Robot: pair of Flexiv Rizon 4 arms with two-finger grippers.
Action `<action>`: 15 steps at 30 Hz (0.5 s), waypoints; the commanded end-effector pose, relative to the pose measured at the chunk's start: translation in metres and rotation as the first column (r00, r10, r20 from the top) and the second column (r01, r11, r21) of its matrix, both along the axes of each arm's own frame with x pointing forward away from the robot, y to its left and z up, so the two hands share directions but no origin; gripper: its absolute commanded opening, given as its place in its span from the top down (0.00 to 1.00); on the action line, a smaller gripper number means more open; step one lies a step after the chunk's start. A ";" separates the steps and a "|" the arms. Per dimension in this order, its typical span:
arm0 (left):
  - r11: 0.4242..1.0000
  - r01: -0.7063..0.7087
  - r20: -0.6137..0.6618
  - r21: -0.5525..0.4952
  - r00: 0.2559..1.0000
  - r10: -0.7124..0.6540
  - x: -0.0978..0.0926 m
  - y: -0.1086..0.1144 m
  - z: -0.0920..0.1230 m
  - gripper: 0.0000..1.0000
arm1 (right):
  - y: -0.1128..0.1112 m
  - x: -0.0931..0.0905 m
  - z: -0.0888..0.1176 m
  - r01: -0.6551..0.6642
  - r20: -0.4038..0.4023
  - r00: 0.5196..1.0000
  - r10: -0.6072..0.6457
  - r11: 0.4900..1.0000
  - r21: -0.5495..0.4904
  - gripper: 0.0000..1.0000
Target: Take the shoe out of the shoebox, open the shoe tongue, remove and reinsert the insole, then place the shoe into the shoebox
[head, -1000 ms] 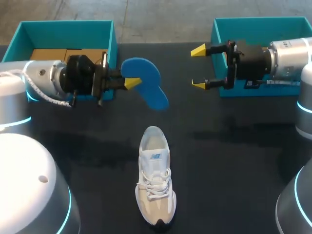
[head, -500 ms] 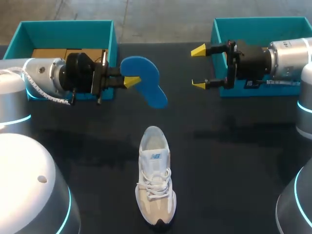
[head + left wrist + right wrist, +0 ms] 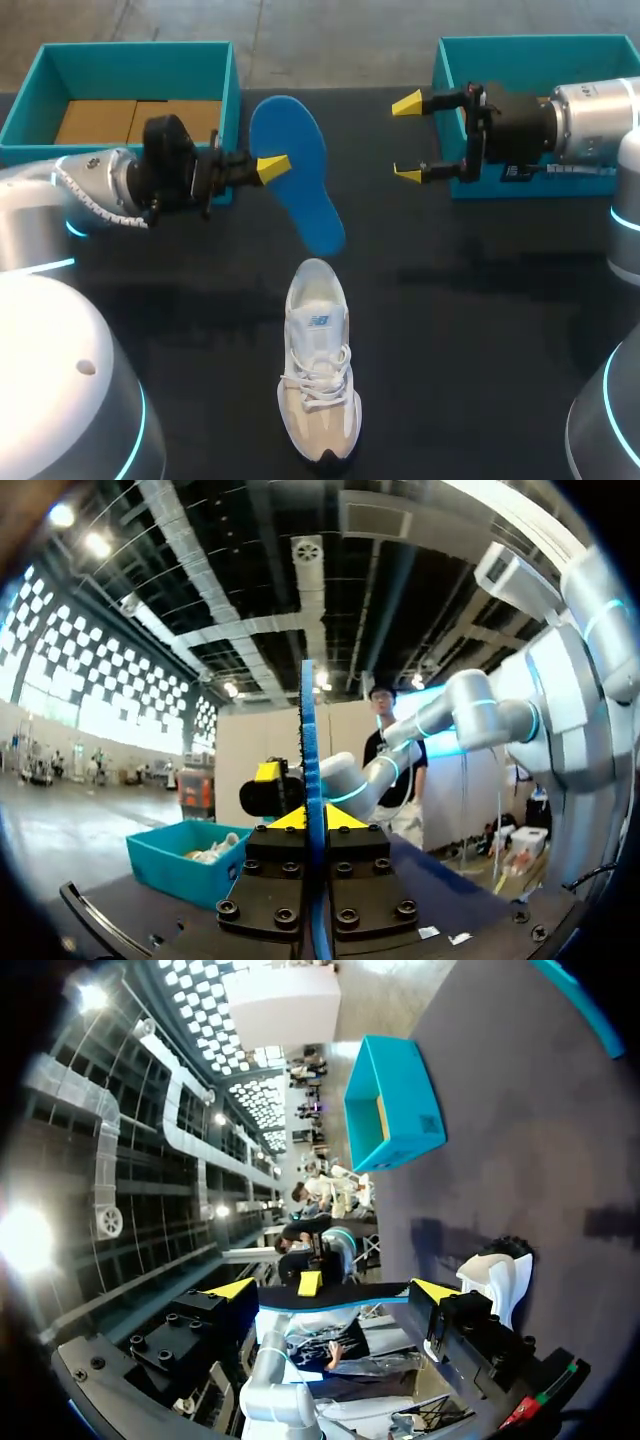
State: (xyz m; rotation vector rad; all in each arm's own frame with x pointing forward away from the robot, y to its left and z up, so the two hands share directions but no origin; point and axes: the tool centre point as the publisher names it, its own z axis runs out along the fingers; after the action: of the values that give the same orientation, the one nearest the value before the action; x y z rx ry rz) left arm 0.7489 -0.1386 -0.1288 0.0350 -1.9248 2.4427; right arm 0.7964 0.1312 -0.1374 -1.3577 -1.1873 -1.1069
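Blue foam is what the coming move turns on: in the head view the insole [image 3: 296,165] hangs above the table, pinched at its long edge near mid-length by the left gripper [image 3: 272,167], whose jaws are clenched on it. Its long axis runs from the far side of the table down toward the white shoe [image 3: 318,365], and its near end hovers just short of the shoe's heel opening, which faces away from me with the toe pointing my way. The left arm is plainly the nearer one. The right gripper [image 3: 406,139] hovers well apart by the right shoebox [image 3: 530,44], jaws released and empty, and the left shoebox [image 3: 130,52] sits behind the left arm. From the left wrist, the insole [image 3: 308,730] shows edge-on as a thin upright strip squeezed between the fingers of that gripper [image 3: 310,820]. From the right wrist, its own gripper [image 3: 333,1290] stands wide, the shoe [image 3: 497,1272] beside one finger. Reinserting, I judge, calls for tipping the insole's near end down into that opening.
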 end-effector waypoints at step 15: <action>0.985 -0.040 -0.750 0.171 0.643 0.156 0.004 0.012 0.013 1.00 | 0.001 0.000 0.000 0.001 -0.001 1.000 -0.001 1.000 -0.002 0.00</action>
State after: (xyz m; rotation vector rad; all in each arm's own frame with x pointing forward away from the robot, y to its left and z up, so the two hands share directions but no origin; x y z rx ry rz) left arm 0.7586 -0.1310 -0.1267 0.6690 -1.7681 2.1477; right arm 0.7964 0.1313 -0.1374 -1.3579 -1.1874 -1.1068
